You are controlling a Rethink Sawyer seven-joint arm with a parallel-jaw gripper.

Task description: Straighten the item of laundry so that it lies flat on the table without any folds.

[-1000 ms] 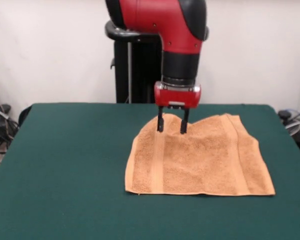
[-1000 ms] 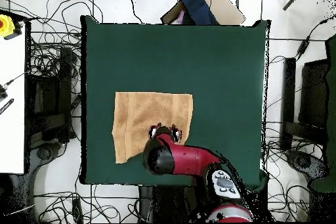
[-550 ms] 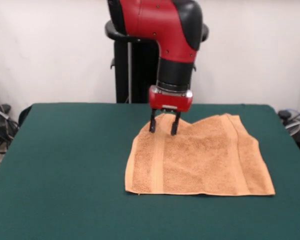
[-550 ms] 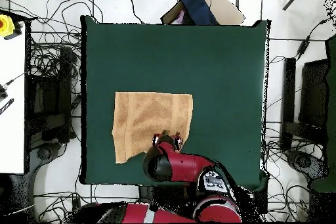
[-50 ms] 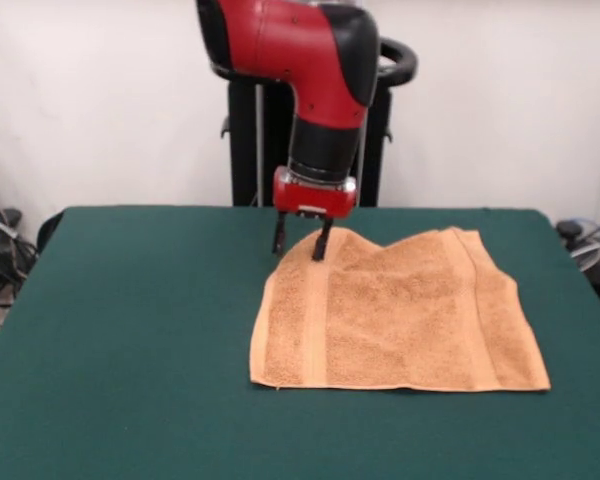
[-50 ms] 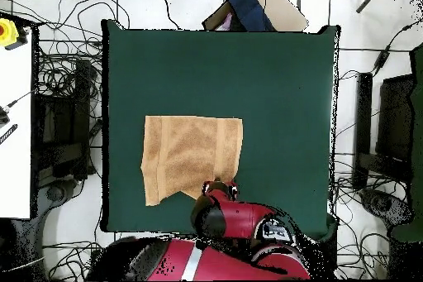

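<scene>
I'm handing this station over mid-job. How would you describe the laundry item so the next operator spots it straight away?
Find the big dark green table. Lying on it, just below the red arm's gripper, is the towel, the only thing on the cloth. It is orange-tan terry with a woven band near each short end, its far edge dipping unevenly.

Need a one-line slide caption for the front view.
Sawyer's open pincer poised at the far corner of an orange-tan towel on the green table.
</scene>
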